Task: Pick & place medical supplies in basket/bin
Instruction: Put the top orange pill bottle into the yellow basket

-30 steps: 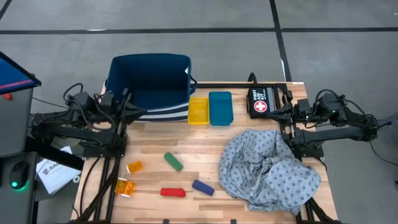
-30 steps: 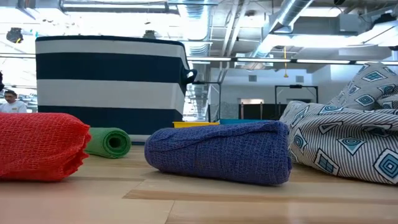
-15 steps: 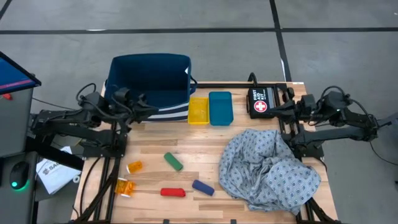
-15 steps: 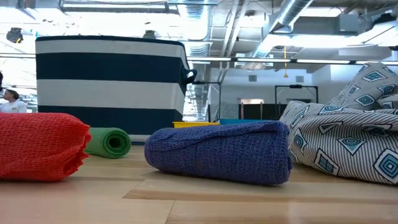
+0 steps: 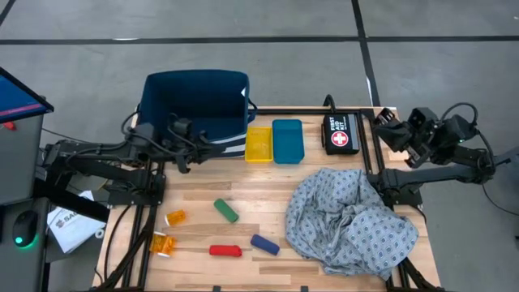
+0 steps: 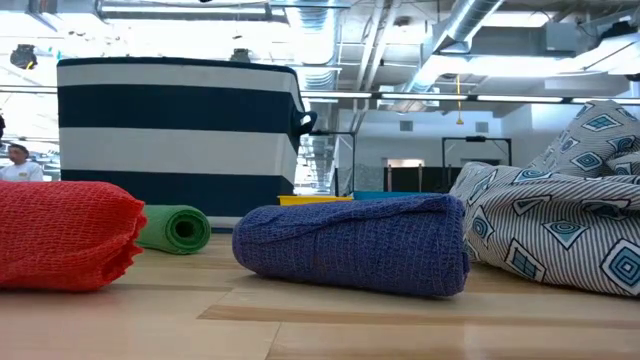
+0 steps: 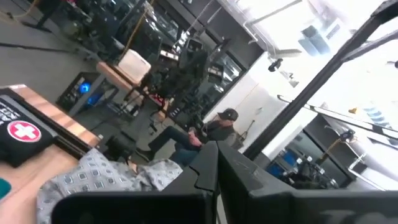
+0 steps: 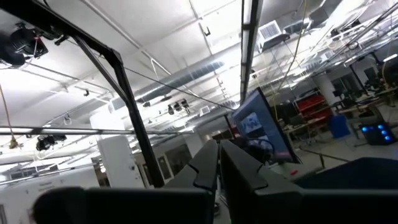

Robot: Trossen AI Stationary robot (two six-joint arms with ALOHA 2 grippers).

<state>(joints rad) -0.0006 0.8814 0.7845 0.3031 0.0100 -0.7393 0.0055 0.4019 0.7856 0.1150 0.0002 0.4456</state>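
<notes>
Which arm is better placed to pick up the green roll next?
Probably the left. The left gripper is by the striped basket, on the same side as the green roll. The right gripper is high over the table's far right corner, beyond the gown cloth.

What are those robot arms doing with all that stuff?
Nothing is picked up yet. The left claw hangs near the striped basket, the right claw over the table's far right corner, both shut and empty. The rolls, green, red and blue, two orange bottles and the dotted cloth lie on the table.
</notes>
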